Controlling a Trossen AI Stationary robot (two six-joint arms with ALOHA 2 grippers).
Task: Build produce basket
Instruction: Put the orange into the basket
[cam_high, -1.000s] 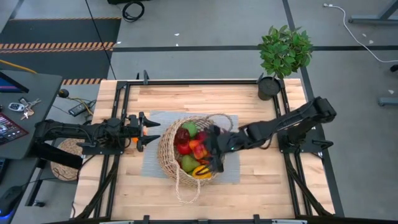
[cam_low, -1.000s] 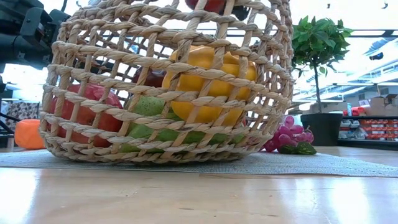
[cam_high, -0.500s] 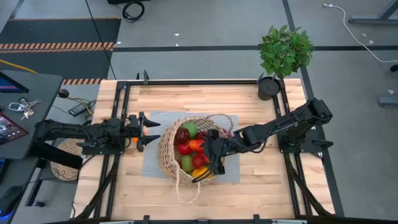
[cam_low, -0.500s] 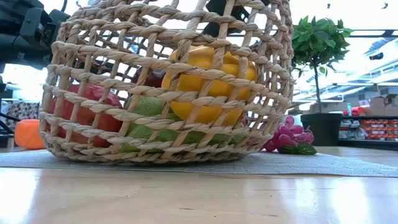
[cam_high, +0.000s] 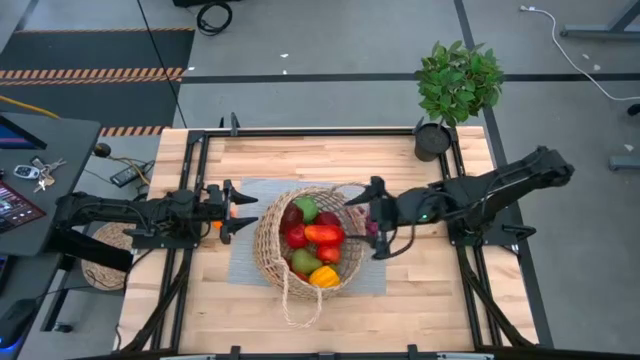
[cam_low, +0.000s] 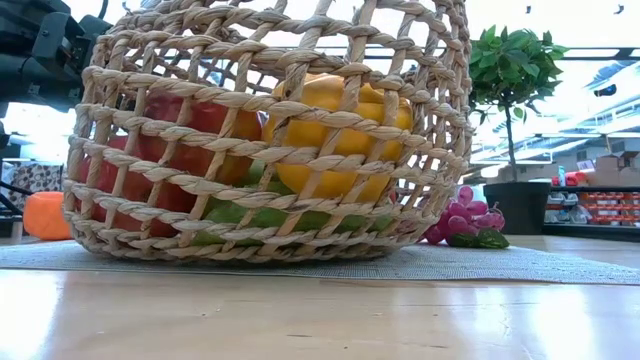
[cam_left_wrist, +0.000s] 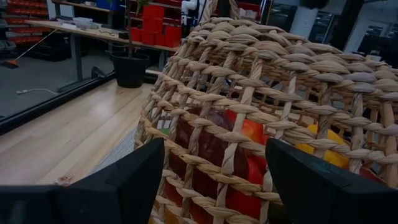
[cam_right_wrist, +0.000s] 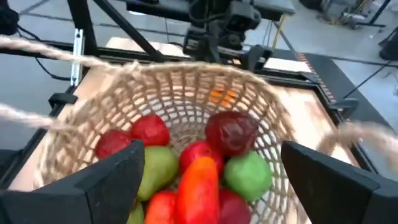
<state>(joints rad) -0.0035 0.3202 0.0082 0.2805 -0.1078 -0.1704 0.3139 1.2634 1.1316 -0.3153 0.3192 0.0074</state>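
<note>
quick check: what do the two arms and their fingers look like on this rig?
Both arms are dark, slim and jointed. The left gripper and right gripper each end in two matte black, wedge-shaped fingers. The right arm shows small green lights near its wrist. No markings readable.

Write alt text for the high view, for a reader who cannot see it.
Seen from above, a round wicker basket filled with red, green, orange and yellow produce sits on a grey mat mid-table. The open right gripper hovers at its right rim, the open left gripper waits at its left.
</note>
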